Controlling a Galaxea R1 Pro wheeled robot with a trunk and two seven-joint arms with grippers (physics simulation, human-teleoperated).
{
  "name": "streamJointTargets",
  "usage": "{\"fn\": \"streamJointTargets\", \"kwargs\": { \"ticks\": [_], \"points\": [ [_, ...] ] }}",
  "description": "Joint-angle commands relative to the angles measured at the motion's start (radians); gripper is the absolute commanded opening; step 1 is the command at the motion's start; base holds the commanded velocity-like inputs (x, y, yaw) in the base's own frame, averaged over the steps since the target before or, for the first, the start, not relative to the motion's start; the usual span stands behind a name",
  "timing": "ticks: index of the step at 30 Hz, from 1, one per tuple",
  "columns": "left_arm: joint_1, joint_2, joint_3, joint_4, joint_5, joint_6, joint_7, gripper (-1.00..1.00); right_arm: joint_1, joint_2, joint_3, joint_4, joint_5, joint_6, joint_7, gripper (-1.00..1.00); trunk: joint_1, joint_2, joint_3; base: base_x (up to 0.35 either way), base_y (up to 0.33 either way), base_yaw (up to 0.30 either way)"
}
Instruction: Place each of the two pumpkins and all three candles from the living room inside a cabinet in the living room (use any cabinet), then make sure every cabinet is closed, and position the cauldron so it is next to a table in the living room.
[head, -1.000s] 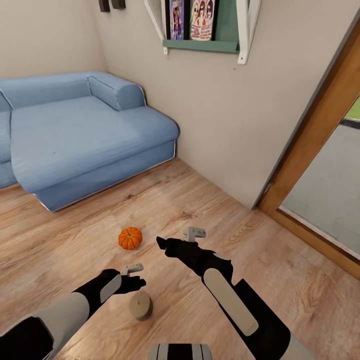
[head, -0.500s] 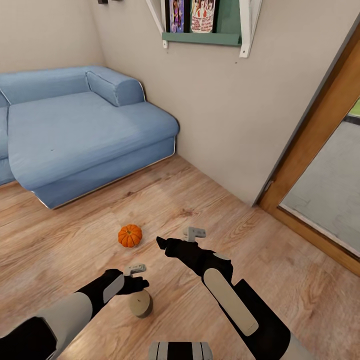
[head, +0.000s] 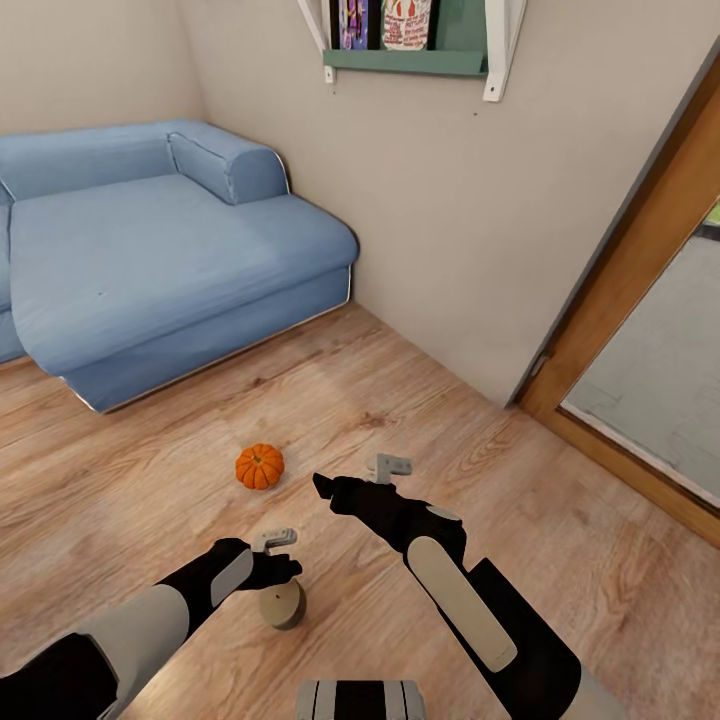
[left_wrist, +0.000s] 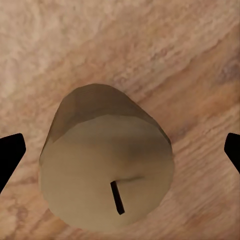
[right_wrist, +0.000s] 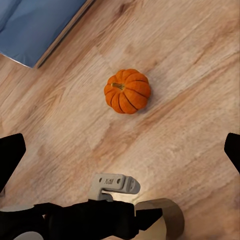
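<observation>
Left gripper (head: 285, 572) dropped closer onto candle (head: 283, 604) on floor (head: 150, 480), jaws wide, straddling it, not gripping. Right gripper (head: 322, 487) open, empty. Pumpkin (head: 259, 466) just ahead, near sofa (head: 150, 260).

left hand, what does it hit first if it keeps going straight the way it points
Most likely the candle: the left hand looks straight down on its top, its open fingertips at either side. The wooden floor lies under it. How far off it is stays unclear.

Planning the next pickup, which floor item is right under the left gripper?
The candle, the dull grey-brown cylinder: the open left gripper straddles it. The orange pumpkin lies farther off.
</observation>
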Motion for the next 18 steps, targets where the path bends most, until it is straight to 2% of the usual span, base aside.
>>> {"fn": "streamJointTargets", "kwargs": {
  "ticks": [1,5,9,18],
  "points": [
    [0.000,0.001,-0.006,-0.002,0.008,0.003,0.004,1.00,-0.001,0.000,0.001,-0.001,-0.009,0.001,-0.010,1.00,0.000,0.000,-0.001,0.000,0.000,0.000],
    [0.000,0.001,-0.006,-0.002,0.008,0.002,0.005,1.00,-0.001,0.000,0.002,-0.001,-0.010,0.001,-0.010,1.00,0.000,0.000,-0.001,0.000,0.000,0.000],
    [0.000,0.001,-0.005,-0.001,0.010,0.002,0.011,1.00,-0.001,0.000,0.002,-0.001,-0.010,0.001,-0.009,1.00,0.002,-0.001,-0.016,0.000,0.000,0.000],
    [0.000,0.001,-0.006,-0.001,0.010,0.002,0.046,1.00,-0.001,0.000,0.001,-0.001,-0.010,0.001,-0.008,1.00,0.002,-0.001,-0.016,0.000,0.000,0.000]
  ]
}}
